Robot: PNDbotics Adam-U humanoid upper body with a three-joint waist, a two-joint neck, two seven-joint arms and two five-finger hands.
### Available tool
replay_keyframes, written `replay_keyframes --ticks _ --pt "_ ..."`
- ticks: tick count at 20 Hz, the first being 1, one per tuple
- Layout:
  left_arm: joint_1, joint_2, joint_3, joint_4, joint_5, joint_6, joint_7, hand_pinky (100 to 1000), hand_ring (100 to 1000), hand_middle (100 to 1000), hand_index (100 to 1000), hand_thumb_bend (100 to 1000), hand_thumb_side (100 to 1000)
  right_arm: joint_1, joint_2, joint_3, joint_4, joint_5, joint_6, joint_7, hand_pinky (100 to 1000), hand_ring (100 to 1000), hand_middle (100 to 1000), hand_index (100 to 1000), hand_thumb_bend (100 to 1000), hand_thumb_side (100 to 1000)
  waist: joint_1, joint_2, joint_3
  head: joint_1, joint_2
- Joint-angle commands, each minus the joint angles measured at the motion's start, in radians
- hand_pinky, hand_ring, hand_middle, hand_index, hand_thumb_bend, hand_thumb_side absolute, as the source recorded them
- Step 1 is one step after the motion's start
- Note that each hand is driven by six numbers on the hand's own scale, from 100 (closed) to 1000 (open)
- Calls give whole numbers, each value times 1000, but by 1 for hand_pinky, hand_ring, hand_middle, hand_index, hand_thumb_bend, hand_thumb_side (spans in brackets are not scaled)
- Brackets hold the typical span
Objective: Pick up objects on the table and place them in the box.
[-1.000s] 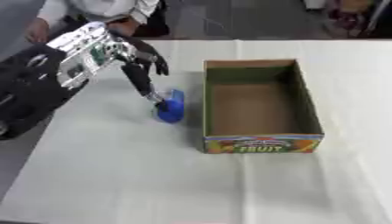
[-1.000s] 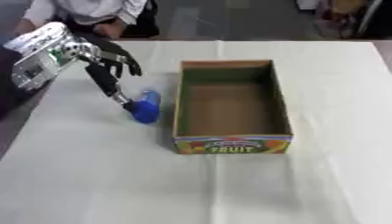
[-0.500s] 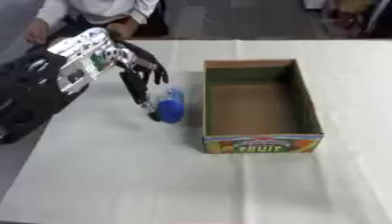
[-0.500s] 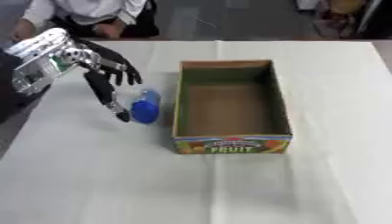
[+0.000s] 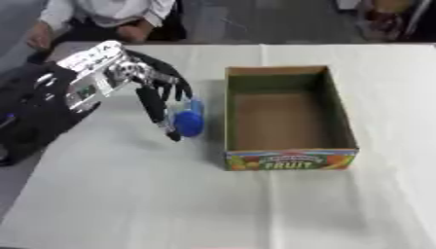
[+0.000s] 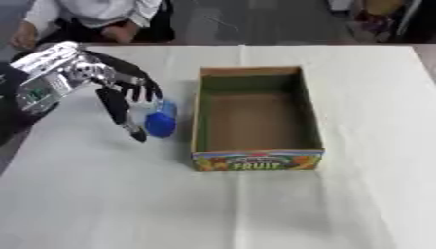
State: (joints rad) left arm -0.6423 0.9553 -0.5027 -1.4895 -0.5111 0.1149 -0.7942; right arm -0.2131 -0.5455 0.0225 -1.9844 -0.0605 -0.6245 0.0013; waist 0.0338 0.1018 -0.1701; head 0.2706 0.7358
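Now, through the left eye I see my left hand point(image 5: 146, 90) with fingers spread and hanging down around a blue bottle point(image 5: 188, 121) lying on the table point(image 5: 128, 194), just beside the fruit box point(image 5: 289, 158); the fingers do not close on it, so it may roll away. Through the right eye the thumb reaches down beside the bottle; lifting could knock it against the box wall.

A lab-like test room: white-clothed table point(image 5: 255, 204), grey floor point(image 5: 255, 22), seated person point(image 5: 106, 17) at the far edge.
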Motion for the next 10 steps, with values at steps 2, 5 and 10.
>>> replay_keyframes --ticks 2,5,10 --pt "-6 26 -4 -5 17 -4 26 615 648 753 927 710 434 -12 -26 -3 -16 -8 -3 3 225 510 503 600 100 889 -1 -12 -2 -17 -2" --pt "-7 21 -9 -1 26 -6 40 610 639 745 925 702 442 -12 -25 -3 -16 -8 -3 3 225 510 503 600 100 889 -1 -11 -3 -18 -2" --pt "-4 13 -12 11 32 -5 64 607 633 743 925 695 461 -13 -25 -3 -16 -9 -3 4 225 511 503 600 100 889 -1 -11 -4 -21 -3"
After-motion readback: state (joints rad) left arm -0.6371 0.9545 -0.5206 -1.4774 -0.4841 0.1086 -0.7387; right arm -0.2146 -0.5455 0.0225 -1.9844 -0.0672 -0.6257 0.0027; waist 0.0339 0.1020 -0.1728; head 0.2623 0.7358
